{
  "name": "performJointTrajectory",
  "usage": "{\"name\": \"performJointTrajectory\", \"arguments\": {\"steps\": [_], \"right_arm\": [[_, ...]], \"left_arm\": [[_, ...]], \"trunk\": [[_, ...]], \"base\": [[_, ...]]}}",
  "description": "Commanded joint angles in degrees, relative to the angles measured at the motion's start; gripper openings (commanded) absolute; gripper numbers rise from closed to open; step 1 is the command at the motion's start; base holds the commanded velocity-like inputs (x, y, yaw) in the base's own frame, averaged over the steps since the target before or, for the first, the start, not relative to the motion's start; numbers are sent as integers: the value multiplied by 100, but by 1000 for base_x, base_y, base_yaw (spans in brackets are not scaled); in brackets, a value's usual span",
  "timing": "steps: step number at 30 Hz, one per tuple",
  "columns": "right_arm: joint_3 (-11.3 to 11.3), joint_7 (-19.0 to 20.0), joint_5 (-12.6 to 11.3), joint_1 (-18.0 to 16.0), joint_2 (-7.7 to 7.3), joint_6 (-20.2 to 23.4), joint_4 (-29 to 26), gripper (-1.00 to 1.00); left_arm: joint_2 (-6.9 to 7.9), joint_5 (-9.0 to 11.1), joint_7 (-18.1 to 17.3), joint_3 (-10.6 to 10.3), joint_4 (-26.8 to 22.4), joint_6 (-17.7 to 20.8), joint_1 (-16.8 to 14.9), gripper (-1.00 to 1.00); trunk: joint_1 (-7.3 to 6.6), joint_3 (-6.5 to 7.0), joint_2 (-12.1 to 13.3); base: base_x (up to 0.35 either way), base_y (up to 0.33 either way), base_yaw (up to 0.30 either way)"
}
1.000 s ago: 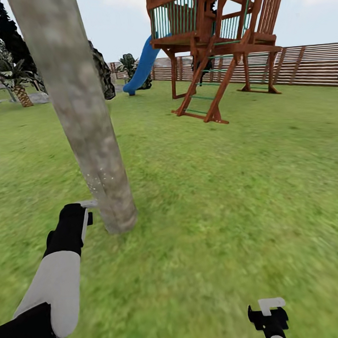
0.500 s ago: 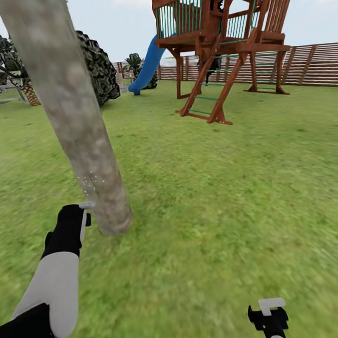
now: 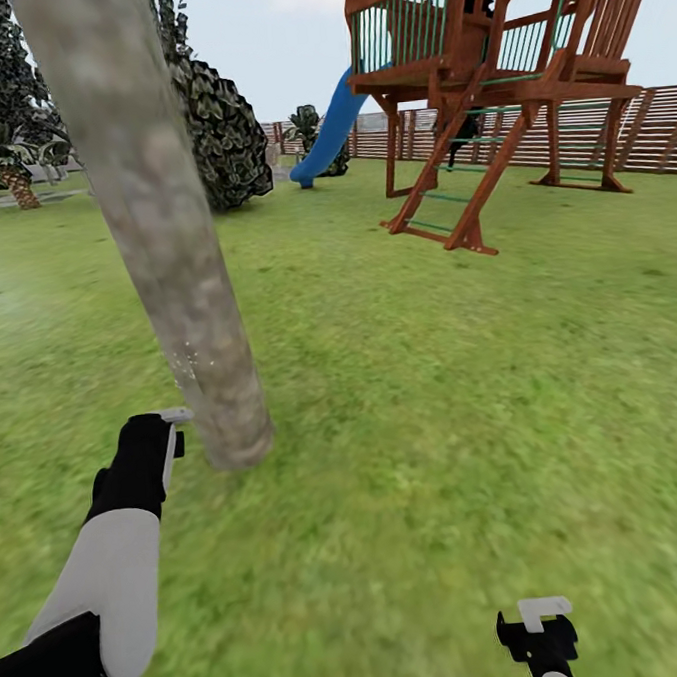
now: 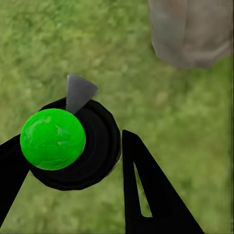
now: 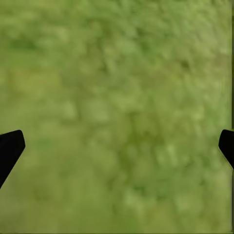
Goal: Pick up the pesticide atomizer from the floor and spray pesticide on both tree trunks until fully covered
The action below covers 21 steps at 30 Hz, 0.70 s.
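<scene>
head view: the left tool [image 3: 172,429] is held just beside the base of a tree trunk [image 3: 162,229], which rises tilted across the frame from the grass lawn [image 3: 432,393]. a grey nozzle tip is seen at the tool, pointed at the trunk; fine white specks are seen on the bark low down, approx. level w/ the nozzle. left wrist view: the left tool [image 4: 73,161] is closed around the pesticide atomizer [image 4: 73,144], seen as a black round body w/ a bright green cap and a grey nozzle, w/ black fingers [image 4: 146,195] on either side; the trunk base [image 4: 190,31] is seen near, over grass. the right tool [image 3: 537,635] is held low over the lawn, well apart from the trunk; in the right wrist view [image 5: 117,146] its fingertips are spread wide at the frame edges, nothing btwn them but grass. bkgd: a wooden play tower [image 3: 493,79] w/ a blue slide [image 3: 331,129], a dark bush [image 3: 220,125], a palm [image 3: 7,163] and a slat fence [image 3: 656,129].
</scene>
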Motion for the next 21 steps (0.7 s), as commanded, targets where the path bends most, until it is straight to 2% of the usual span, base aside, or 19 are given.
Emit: {"name": "performJointTrajectory", "arguments": {"steps": [1,8,18,21], "right_arm": [[-45,-16,60,-6,0,-24,12,100],[-45,-16,60,-6,6,-24,12,100],[-45,-16,60,-6,5,-24,12,100],[-45,-16,60,-6,1,-24,12,100]], "left_arm": [[-7,41,46,12,-6,15,-5,-100],[-18,41,46,11,-20,15,-5,-100],[-18,41,46,-5,-32,22,-5,-100],[-18,41,46,-7,-32,24,-5,-100]], "trunk": [[0,-5,-2],[0,-5,-2],[0,-5,-2],[0,-5,-2]], "base": [[56,-261,6],[-15,-270,25],[-42,-272,261],[54,-272,89]]}}
